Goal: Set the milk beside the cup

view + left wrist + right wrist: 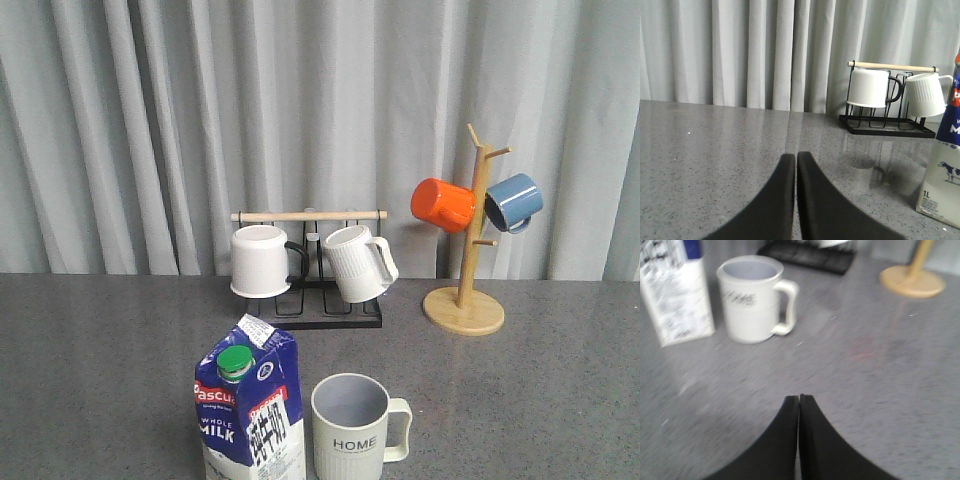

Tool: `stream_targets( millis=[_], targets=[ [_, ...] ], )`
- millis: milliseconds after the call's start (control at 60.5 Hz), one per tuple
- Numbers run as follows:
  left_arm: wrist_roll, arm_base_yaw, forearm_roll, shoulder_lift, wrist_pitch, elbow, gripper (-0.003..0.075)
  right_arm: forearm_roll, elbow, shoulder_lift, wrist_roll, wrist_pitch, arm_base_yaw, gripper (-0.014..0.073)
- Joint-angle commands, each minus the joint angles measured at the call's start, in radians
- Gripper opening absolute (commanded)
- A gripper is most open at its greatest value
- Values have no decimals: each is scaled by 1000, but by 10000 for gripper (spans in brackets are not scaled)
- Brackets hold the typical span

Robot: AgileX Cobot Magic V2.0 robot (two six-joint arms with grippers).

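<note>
The milk stands upright just beside the cup, seemingly not quite touching, so placement looks done, with the left gripper and right gripper both closed, empty.

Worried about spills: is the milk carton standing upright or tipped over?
Upright. The milk carton stands on its base on the table, green cap on top, beside the HOME mug.
</note>
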Motion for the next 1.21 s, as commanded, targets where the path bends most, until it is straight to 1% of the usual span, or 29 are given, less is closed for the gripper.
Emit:
stream_targets(
  millis=[0,132,198,298,364,413,529,1190],
  targets=[
    [-5,1,-7,-12,-72,24,-8,-52,38,-86,76,-168,-79,-5],
    [-5,1,-7,-12,-72,24,-8,-193,131,-242,238,-184,-205,-5],
    [-5,1,-7,-12,-72,24,-8,-261,183,-307,349,-183,-253,-5],
    [-5,1,-7,-12,-72,24,-8,-331,258,-392,471,-189,-298,-5],
    [-5,1,-7,-12,-72,24,-8,-361,296,-437,518,-199,-309,-5],
    [-5,1,-7,-12,-72,24,-8,-385,295,-439,528,-180,-308,-5],
    [-5,1,-7,-12,-72,24,-8,-435,296,-438,526,-187,-304,-5],
    [-5,1,-7,-12,-72,24,-8,-435,296,-438,523,-183,-304,-5]
  ],
)
